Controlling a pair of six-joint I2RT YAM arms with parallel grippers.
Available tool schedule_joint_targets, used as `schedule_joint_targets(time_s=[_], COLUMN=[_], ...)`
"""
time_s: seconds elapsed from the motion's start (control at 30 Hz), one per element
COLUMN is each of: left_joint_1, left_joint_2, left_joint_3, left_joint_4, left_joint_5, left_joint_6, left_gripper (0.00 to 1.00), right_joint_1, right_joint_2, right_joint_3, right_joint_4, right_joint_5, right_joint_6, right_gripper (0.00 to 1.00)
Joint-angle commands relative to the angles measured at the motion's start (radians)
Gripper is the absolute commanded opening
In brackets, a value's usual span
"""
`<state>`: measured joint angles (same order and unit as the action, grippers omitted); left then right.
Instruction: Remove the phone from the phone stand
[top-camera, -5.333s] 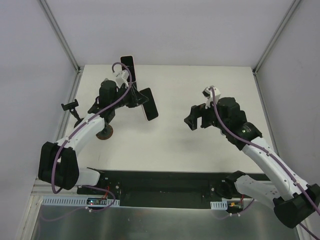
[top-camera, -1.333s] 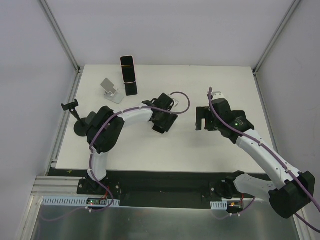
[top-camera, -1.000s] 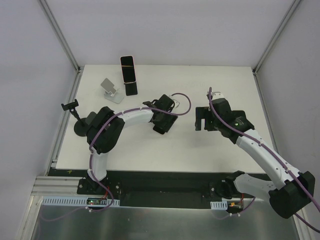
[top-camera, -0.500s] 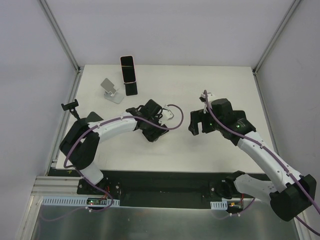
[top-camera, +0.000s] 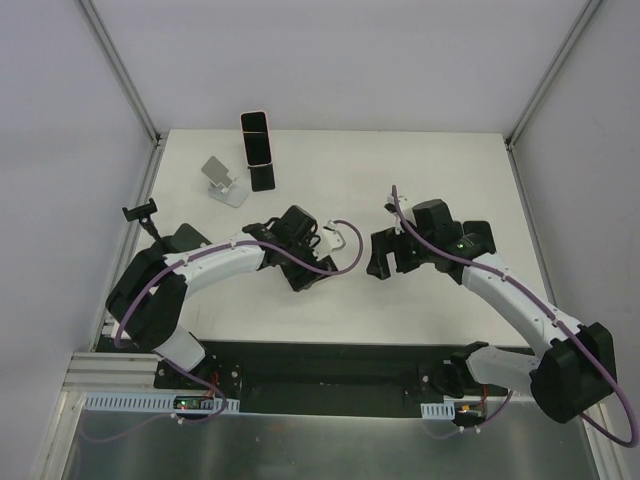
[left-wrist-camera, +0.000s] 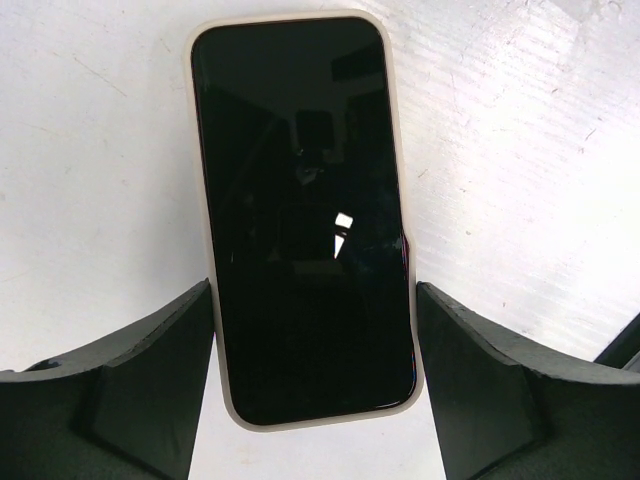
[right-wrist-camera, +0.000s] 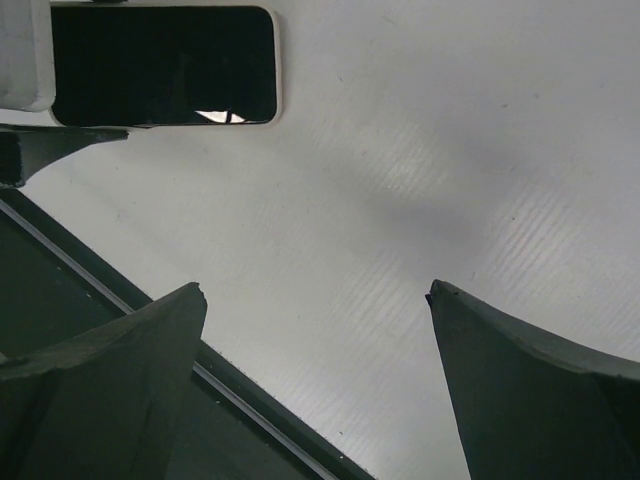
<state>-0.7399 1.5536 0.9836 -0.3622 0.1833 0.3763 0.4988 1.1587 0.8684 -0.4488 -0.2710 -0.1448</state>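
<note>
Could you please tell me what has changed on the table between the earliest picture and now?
The left tool carried the phone from the far-left stand area toward the table's near middle, where it now lies flat between the fingers. The right tool moved lower over the table. The second phone, its black stand and the grey stand stayed put.

A: Where is passage open?

B: Between the left end effector (top-camera: 300, 277) and right end effector (top-camera: 385, 257), bare table (top-camera: 430, 170) shows.

A: Obstacles?

B: The phone stand (top-camera: 221, 180) and an upright dark phone (top-camera: 259, 150) crowd the far-left corner.
</note>
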Motion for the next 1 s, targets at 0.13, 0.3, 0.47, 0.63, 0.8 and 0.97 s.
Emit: schedule_joint_targets(time_s=[0.13,0.3,0.47,0.63,0.8,0.97], left_joint_1=[-0.006,-0.039,-0.064,-0.076,-0.076,-0.069], left_joint_2=[0.037,0.063,0.066,0.098,0.097,0.013], left_joint_3=[-0.06,-0.071,-0.057,-0.033,-0.026,-0.029], left_joint_4=[0.078,0.071,0.057,0.029,0.025,0.037], left_joint_5=[0.138,0.169,0.217,0.205,0.186,0.147], left_joint_6=[0.128,0.214,0.25,0.26,0.242,0.208], left_gripper=[0.13,0.15,0.18,0.46,0.63,0.85], right_joint_1=[-0.003,-0.005,-0.005,-0.006,-0.006,-0.005], right_joint_2=[0.029,0.013,-0.027,-0.039,-0.044,-0.045], right_joint_3=[-0.032,-0.045,-0.054,-0.046,-0.031,0.006], right_joint_4=[0.124,0.128,0.134,0.116,0.088,0.035], right_joint_5=[-0.099,-0.07,-0.024,0.0,0.003,-0.011], right_joint_6=[-0.067,-0.082,-0.094,-0.119,-0.137,-0.213], right_gripper=[0.96,0.96,0.96,0.96,0.96,0.96])
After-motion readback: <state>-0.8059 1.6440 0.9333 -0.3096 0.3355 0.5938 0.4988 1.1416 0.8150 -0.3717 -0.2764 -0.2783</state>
